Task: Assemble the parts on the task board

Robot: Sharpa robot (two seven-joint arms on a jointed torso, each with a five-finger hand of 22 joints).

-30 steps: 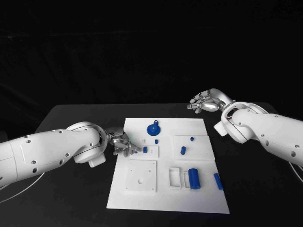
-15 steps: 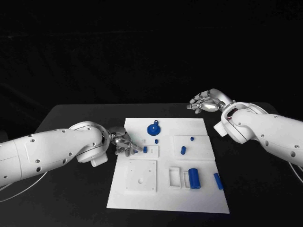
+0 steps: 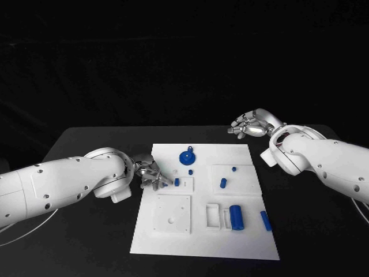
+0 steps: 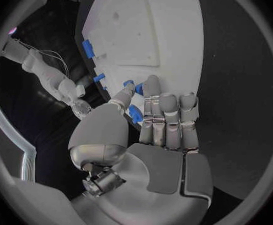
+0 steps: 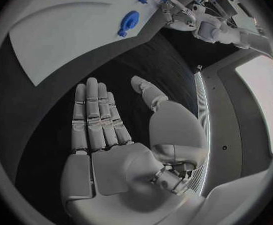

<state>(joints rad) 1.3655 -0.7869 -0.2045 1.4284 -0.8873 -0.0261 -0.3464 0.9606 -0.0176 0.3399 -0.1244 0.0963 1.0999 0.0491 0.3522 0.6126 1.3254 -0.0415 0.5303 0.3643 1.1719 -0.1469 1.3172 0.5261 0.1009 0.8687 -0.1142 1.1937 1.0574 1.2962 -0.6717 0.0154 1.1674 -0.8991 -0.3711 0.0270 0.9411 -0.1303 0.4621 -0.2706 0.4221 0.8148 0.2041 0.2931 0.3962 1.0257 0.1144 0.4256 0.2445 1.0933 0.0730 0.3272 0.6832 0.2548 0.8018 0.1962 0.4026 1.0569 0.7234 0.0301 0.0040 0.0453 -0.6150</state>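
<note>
Black tabletop [image 3: 93,231] under a dark backdrop carries the flat white rectangular task board [image 3: 203,245] at its centre. Toward 12 o'clock on the board lies a round blue disc-shaped part with a small tab [image 3: 187,157]. Near the middle sit several small blue pegs: one [image 3: 177,182] in a raised white square, a tiny one [image 3: 190,172] just above it, another tiny one [image 3: 233,169] and a short oblong one [image 3: 223,183] at about 2 o'clock. Toward 4 o'clock a thick blue cylinder [image 3: 236,217] lies beside an upright white rectangular frame [image 3: 213,215], with a slim blue bar [image 3: 266,221] near the board's edge. A white square plate with small holes [image 3: 172,214] lies at 7 o'clock.

At the board's 9 o'clock edge, the silver left hand [image 3: 150,175] holds thumb and fingers open around a small blue part [image 4: 135,114], seen in the left wrist view just beside the board.

Off the board's 1 o'clock corner, above the black table, the silver right hand [image 3: 249,123] grasps nothing; the right wrist view shows its fingers [image 5: 93,116] straight and its palm bare
</note>
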